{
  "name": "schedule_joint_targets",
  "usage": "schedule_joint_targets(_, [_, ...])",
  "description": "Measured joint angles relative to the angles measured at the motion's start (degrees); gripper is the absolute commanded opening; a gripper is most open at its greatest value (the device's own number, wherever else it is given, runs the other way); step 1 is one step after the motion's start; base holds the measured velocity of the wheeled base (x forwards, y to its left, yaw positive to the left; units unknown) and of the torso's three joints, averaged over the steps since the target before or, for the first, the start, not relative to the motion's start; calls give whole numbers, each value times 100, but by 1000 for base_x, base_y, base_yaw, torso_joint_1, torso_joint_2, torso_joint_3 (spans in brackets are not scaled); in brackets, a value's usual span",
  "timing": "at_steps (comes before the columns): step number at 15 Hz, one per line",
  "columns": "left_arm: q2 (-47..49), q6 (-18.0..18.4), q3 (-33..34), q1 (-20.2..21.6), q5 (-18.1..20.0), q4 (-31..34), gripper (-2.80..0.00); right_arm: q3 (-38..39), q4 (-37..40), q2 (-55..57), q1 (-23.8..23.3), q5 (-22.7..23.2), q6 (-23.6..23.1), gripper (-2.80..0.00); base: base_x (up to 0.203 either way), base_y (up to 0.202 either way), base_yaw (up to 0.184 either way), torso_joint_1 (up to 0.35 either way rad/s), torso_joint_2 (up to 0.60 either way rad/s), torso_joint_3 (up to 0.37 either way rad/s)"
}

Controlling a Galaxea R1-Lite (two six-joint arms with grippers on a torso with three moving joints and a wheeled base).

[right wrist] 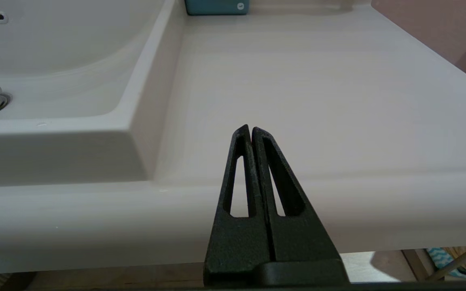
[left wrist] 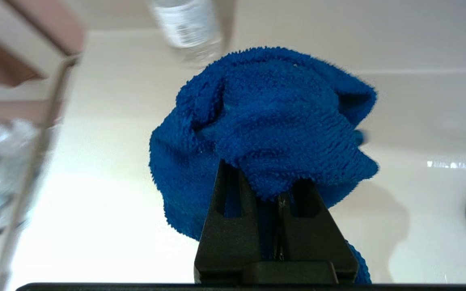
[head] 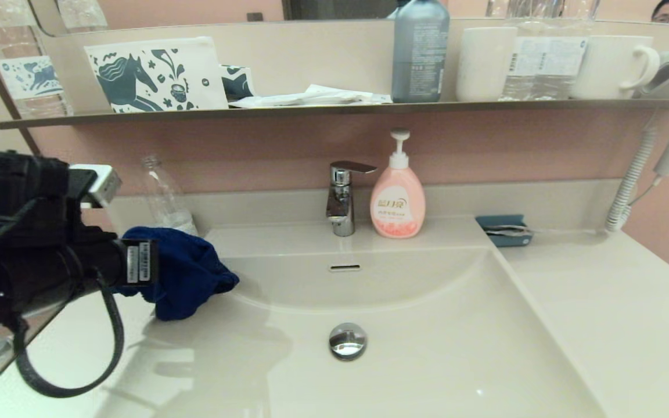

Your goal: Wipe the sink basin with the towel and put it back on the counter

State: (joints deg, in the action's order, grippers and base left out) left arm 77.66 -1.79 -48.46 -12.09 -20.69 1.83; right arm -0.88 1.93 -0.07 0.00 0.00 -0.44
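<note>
Cream-white counter (head: pixel 601 302) and sink basin (head: pixel 427 360), left gripper (left wrist: pixel 275 190) up with the towel (head: pixel 186 273).
Left gripper's fingers pinch the bunched blue towel, which hangs off their tips above the basin's left edge; beyond it stands a clear bottle (head: pixel 163 194). Right gripper (right wrist: pixel 251 131) sits closed and empty just before the counter's front edge.
</note>
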Motion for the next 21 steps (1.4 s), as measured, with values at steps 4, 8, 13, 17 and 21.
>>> schedule_joint_targets(4, [-407, 31, -332, 162, -527, 847, -280, 0, 0, 0, 0, 0, 0, -280, 0, 0, 0, 0, 0, 0])
schedule_joint_targets(8, [-688, 209, -621, 357, -524, 1591, -280, 0, 0, 0, 0, 0, 1, -280, 0, 0, 0, 0, 0, 0])
schedule_joint_targets(13, [-716, 813, -818, 1042, -484, 1628, -280, 0, -1, 0, 0, 0, 2, -280, 0, 0, 0, 0, 0, 0])
schedule_joint_targets(17, [-660, 1284, -804, 1732, 48, 1649, -280, 0, 0, 0, 0, 0, 2, -280, 0, 0, 0, 0, 0, 0])
schedule_joint_targets(21, [-539, 1413, -738, 2298, 727, 1644, -280, 0, 0, 0, 0, 0, 1, -280, 0, 0, 0, 0, 0, 0])
